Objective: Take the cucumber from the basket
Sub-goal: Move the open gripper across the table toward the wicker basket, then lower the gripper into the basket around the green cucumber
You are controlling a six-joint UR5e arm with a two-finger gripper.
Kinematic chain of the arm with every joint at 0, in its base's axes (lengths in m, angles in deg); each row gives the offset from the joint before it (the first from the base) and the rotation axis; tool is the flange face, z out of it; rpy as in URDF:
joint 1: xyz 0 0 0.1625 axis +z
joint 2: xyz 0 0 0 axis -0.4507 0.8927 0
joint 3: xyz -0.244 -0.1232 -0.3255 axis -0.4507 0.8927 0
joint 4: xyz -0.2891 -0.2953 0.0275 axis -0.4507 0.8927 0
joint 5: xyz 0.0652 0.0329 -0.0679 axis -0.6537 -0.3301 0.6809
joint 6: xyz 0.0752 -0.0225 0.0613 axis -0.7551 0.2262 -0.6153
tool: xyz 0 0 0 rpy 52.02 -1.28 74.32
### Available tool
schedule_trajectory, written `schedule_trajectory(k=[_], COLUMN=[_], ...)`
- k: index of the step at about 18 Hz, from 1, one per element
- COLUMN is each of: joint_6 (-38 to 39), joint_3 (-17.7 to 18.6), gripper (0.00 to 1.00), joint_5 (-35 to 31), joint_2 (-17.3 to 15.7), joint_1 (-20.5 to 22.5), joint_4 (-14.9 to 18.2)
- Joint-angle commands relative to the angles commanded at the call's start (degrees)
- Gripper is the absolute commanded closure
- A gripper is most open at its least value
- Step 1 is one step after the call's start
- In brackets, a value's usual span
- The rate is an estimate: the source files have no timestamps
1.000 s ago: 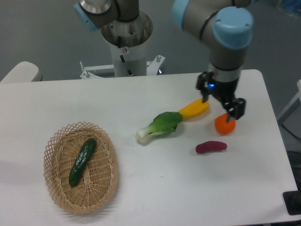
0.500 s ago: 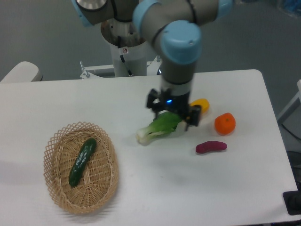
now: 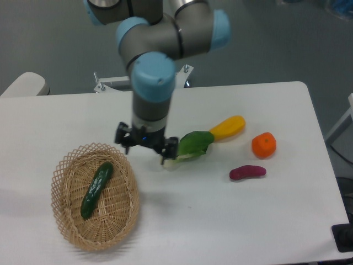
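Observation:
The dark green cucumber (image 3: 96, 189) lies lengthwise inside the oval wicker basket (image 3: 124, 220) at the lower left of the white table. My gripper (image 3: 145, 149) hangs open above the table just right of the basket's upper rim, nothing between its fingers. It stands up and to the right of the cucumber, apart from it.
A bok choy (image 3: 189, 147) lies right beside the gripper, with a yellow vegetable (image 3: 229, 127) behind it. An orange fruit (image 3: 263, 144) and a small purple vegetable (image 3: 247, 172) sit at the right. The arm's base (image 3: 148, 61) stands at the table's back edge.
The gripper has swept left across the table, from over the orange fruit, past the bok choy, to the basket's right rim. It stayed open. No objects moved.

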Motion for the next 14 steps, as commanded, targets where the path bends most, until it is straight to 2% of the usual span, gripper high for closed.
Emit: schedule_trajectory(k=[3,6,9,14], joint_6=[1.6,3.2,4.0,5.4], joint_3=[3.1,4.5,4.6,4.6], gripper=[0.0,0.0,0.0,0.0], joint_5=[-0.4,-0.4,-0.9,-4.0], joint_2=[1.9,3.4,6.2,8.5], joint_1=[-2.5,-4.4,-6.4,-9.1], joint_4=[-6.8,-10.3,-12.2,-14.7])
